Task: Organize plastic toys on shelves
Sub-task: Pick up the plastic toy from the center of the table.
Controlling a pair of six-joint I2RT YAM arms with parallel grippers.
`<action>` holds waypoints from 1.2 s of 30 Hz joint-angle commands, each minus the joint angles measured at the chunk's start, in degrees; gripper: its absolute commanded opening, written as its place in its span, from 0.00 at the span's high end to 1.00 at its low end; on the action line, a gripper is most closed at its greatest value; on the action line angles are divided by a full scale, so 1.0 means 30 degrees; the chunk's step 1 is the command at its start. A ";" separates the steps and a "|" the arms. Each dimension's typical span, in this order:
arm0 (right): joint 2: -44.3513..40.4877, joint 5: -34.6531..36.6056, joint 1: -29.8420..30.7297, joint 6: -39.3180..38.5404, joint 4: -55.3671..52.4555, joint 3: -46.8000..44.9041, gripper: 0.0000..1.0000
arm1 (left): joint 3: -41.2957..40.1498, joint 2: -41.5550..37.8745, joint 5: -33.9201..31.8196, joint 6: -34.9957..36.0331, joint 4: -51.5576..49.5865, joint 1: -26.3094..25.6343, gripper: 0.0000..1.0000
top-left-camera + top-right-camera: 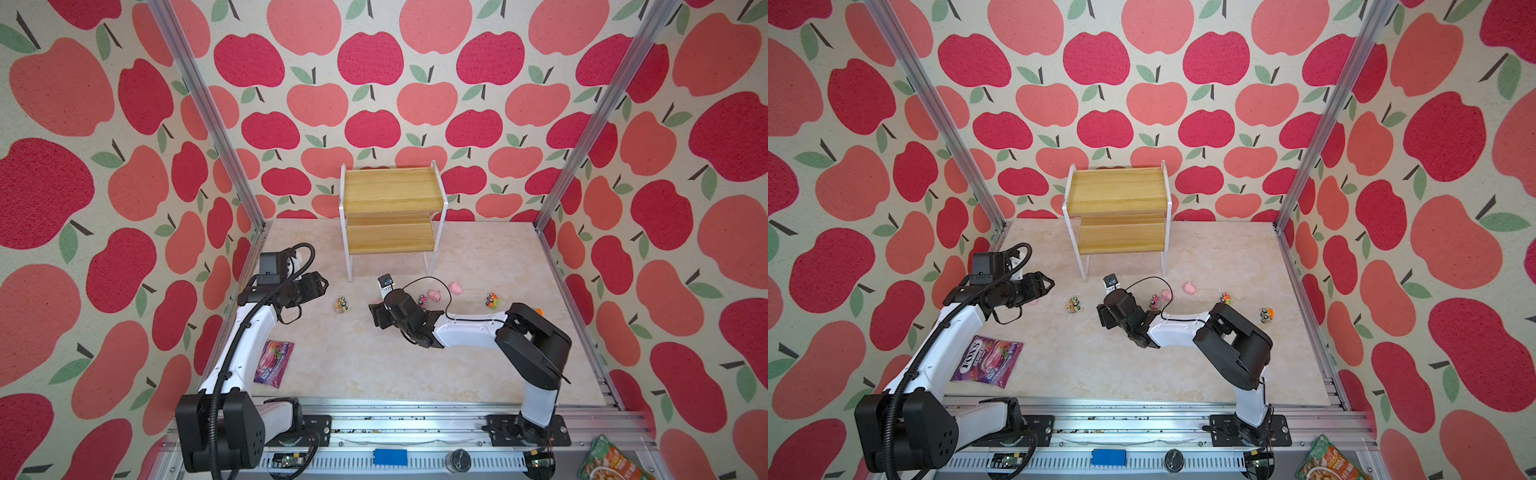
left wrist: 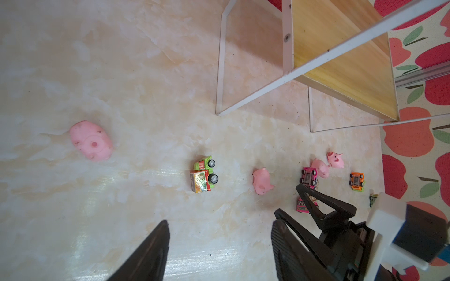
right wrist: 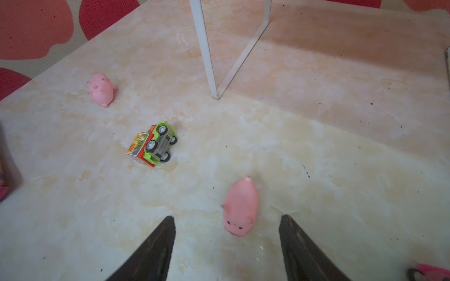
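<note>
Clearly my right pincer (image 3: 227, 217) gaped open short of the pink pig (image 3: 239, 206); an off-centre squeeze could squirt it across the desk (image 3: 316, 146).

The surface (image 1: 357, 365) looks like polished marbled stone, glossy under the light. The shelves (image 1: 390, 189) have yellowish wooden boards with a slight sheen and a smooth white metal frame (image 3: 207, 60). 1 pig (image 3: 239, 209) looks matt and rubbery, the yellow-green truck (image 3: 155, 146) hard shiny plastic. The purple packet (image 1: 988, 361) is glossy film. The walls (image 1: 124, 166) look like rough woven cloth.
</note>
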 commanded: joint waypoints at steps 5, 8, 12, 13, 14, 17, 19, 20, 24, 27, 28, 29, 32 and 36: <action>0.1530 0.1655 -0.0001 0.1019 0.1663 -0.0345 0.33 | 0.0078 -0.0687 -0.0581 0.0529 -0.0529 -0.0409 0.31; 0.2061 0.1777 0.0043 0.0639 0.2335 -0.0181 0.34 | 0.0069 -0.0745 -0.0561 0.0573 -0.0550 -0.0441 0.31; 0.2723 0.2189 0.0118 0.0571 0.2949 -0.0081 0.35 | 0.0051 -0.0850 -0.0587 0.0575 -0.0499 -0.0469 0.31; 0.2830 0.2312 0.0118 0.0607 0.3079 -0.0038 0.36 | 0.0045 -0.0849 -0.0612 0.0584 -0.0499 -0.0469 0.31; 0.2946 0.2331 0.0146 0.0550 0.3324 -0.0106 0.36 | 0.0025 -0.0864 -0.0592 0.0587 -0.0500 -0.0469 0.31; 0.3286 0.2585 0.0150 0.0089 0.4305 -0.0169 0.40 | 0.0017 -0.0837 -0.0620 0.0591 -0.0470 -0.0517 0.31; 0.3601 0.2586 0.0172 -0.0468 0.5229 -0.0257 0.42 | -0.0004 -0.0822 -0.0636 0.0612 -0.0469 -0.0528 0.31; 0.3741 0.2639 0.0173 -0.0575 0.5482 -0.0228 0.42 | -0.0008 -0.0836 -0.0648 0.0616 -0.0469 -0.0543 0.31; 0.4334 0.2589 0.0195 -0.1029 0.6773 -0.0283 0.44 | -0.0061 -0.0834 -0.0731 0.0646 -0.0441 -0.0615 0.31; 0.4600 0.2588 0.0244 -0.1327 0.7115 -0.0169 0.45 | -0.0041 -0.0811 -0.0760 0.0646 -0.0447 -0.0645 0.31; 0.4673 0.2588 0.0275 -0.1513 0.7316 -0.0169 0.46 | -0.0077 -0.0804 -0.0760 0.0646 -0.0440 -0.0645 0.31; 0.4731 0.2643 0.0304 -0.1616 0.7451 -0.0154 0.47 | -0.0081 -0.0804 -0.0760 0.0646 -0.0440 -0.0672 0.31; 0.4813 0.2793 0.0333 -0.1904 0.7375 0.0064 0.51 | -0.0083 -0.0826 -0.0760 0.0650 -0.0418 -0.0675 0.31; 0.4900 0.2764 0.0346 -0.2048 0.7503 0.0211 0.58 | -0.0075 -0.0778 -0.0702 0.0646 -0.0389 -0.0702 0.31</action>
